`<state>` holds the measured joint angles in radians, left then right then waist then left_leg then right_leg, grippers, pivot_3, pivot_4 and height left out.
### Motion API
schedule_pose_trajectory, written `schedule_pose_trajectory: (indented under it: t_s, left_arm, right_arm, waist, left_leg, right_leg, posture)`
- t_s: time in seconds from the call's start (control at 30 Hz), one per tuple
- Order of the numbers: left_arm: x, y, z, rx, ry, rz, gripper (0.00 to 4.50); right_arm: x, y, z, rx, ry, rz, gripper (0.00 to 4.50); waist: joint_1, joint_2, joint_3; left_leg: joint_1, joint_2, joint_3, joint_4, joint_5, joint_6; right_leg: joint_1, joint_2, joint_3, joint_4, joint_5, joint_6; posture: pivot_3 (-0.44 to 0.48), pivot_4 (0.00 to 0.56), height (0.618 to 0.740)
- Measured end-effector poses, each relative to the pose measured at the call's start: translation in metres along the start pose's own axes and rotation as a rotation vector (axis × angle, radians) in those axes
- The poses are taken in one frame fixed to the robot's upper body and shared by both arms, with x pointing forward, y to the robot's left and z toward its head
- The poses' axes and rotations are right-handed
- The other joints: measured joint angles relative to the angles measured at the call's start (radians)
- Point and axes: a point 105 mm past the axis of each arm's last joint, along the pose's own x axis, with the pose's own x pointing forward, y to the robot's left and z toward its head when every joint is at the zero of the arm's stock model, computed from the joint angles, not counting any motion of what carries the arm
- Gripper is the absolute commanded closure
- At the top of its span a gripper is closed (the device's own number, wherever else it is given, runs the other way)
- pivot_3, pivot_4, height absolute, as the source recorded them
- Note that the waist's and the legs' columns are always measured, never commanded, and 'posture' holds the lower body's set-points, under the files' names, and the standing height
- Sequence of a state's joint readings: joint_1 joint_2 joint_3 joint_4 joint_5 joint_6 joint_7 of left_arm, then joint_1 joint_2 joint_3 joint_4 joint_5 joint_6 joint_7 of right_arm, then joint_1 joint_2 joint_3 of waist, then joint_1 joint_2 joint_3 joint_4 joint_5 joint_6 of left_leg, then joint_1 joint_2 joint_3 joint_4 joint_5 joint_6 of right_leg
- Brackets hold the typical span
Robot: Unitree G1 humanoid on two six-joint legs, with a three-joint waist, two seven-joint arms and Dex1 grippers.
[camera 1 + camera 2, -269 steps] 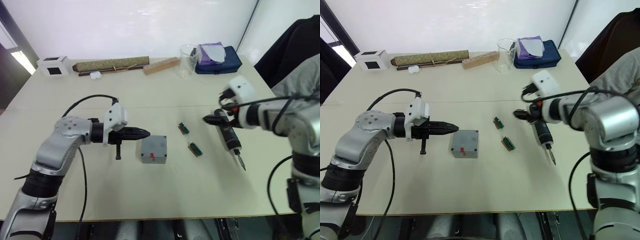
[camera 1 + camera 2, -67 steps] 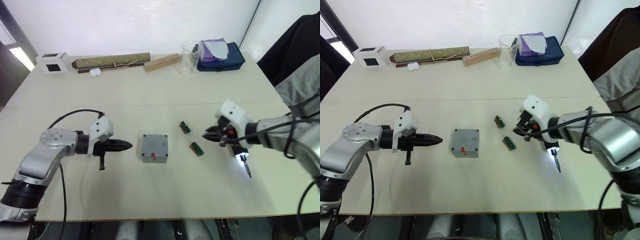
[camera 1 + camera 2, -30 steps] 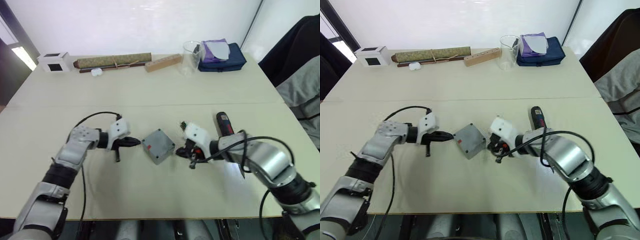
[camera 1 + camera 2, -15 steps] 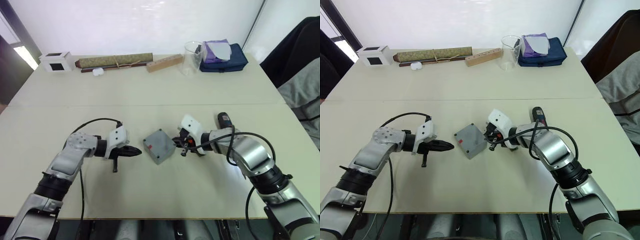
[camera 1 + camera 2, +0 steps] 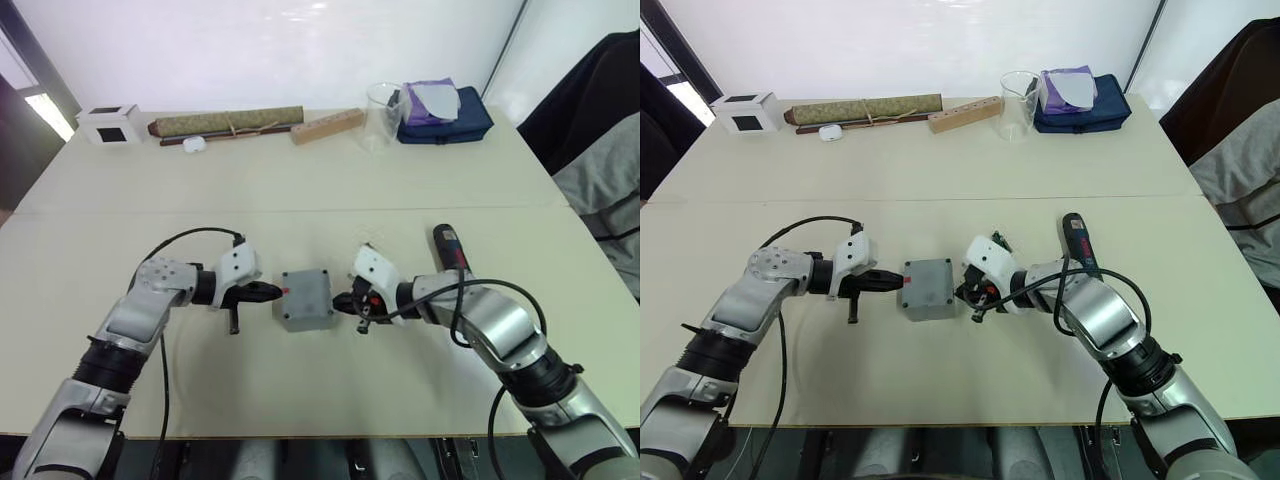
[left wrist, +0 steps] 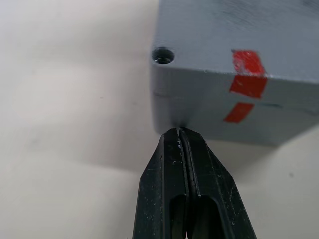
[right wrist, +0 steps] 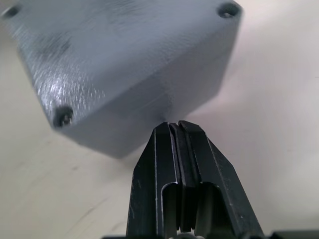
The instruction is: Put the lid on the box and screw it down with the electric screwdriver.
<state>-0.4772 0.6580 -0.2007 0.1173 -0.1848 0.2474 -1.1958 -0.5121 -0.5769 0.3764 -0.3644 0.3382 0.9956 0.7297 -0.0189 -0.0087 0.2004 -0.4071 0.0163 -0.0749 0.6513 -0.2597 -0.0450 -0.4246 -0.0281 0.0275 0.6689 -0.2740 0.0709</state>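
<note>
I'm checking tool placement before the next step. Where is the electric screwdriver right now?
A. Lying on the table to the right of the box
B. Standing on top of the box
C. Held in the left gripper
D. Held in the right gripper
A: the electric screwdriver lies flat on the table, right of the box; the right gripper has its jaws closed, empty, against the box's side.

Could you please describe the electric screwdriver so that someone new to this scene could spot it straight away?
Start at the beige table and find the grey box pinched between the two shut grippers near its front middle. Follow the right arm outward: the electric screwdriver lies flat on the table just behind its forearm. It is the only black, pen-shaped tool there, with a red mark on its body.
</note>
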Motion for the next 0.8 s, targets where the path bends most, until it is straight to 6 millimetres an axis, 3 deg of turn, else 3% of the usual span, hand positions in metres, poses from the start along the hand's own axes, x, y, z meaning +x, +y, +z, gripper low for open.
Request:
schedule_pose_trajectory:
  t_s: [0.1,0.23,0.33,0.43,0.5,0.73,0.8]
  left_arm:
    - [-0.001,0.0,-0.001,0.001,0.004,-0.001,4.5]
    - [-0.014,0.002,-0.005,-0.003,0.032,0.015,4.5]
    - [-0.031,-0.002,0.002,-0.014,0.012,0.004,4.5]
    - [-0.042,-0.002,0.026,0.01,-0.048,-0.001,4.5]
    - [-0.045,-0.001,0.036,0.023,-0.077,0.003,4.5]
    - [-0.04,0.002,0.076,0.071,-0.178,0.004,4.5]
    - [-0.037,-0.001,0.083,0.079,-0.201,-0.011,4.5]
  right_arm:
    - [-0.009,0.002,0.0,0.019,-0.025,-0.027,4.43]
    - [-0.034,-0.009,-0.002,0.036,-0.085,-0.161,4.43]
    - [-0.059,-0.018,0.001,0.07,-0.179,-0.296,4.43]
    - [-0.079,-0.025,0.001,0.097,-0.228,-0.393,3.69]
    - [-0.083,-0.025,-0.004,0.135,-0.243,-0.416,2.88]
    - [-0.077,-0.032,-0.035,0.255,-0.232,-0.511,0.17]
    - [-0.073,-0.033,-0.039,0.275,-0.232,-0.519,0.08]
  waist:
    - [0.002,0.0,0.0]
    - [0.003,0.0,0.0]
    - [0.001,0.0,0.0]
    - [0.002,0.0,0.0]
    - [0.003,0.0,0.0]
    - [-0.002,-0.001,0.0]
    - [-0.002,-0.001,0.0]
  left_leg:
    - [0.0,0.0,0.0,0.0,0.0,0.0]
    - [0.0,0.0,0.0,0.0,0.0,0.0]
    - [0.0,0.0,0.0,0.0,0.0,0.0]
    - [0.001,0.0,0.0,0.0,0.0,0.0]
    - [0.002,0.0,0.0,0.0,0.0,0.0]
    - [0.002,0.0,0.001,0.0,0.0,0.0]
    - [0.003,0.0,0.0,0.0,0.0,0.0]
  right_leg:
    - [0.0,0.0,0.0,0.0,0.0,0.0]
    - [0.0,0.0,0.0,0.0,0.0,0.0]
    - [0.0,0.0,0.0,0.0,0.0,0.0]
    - [0.001,0.0,0.0,0.0,0.0,0.0]
    - [0.002,0.0,0.0,0.0,0.0,0.0]
    - [0.003,0.001,0.001,0.001,0.0,0.0]
    - [0.003,0.001,0.001,0.001,0.0,0.0]
  posture:
    - [0.0,0.15,0.736]
    - [0.0,0.15,0.736]
    - [0.0,0.15,0.736]
    - [0.0,0.15,0.736]
    - [0.0,0.15,0.736]
    - [0.0,0.15,0.736]
    - [0.0,0.15,0.736]
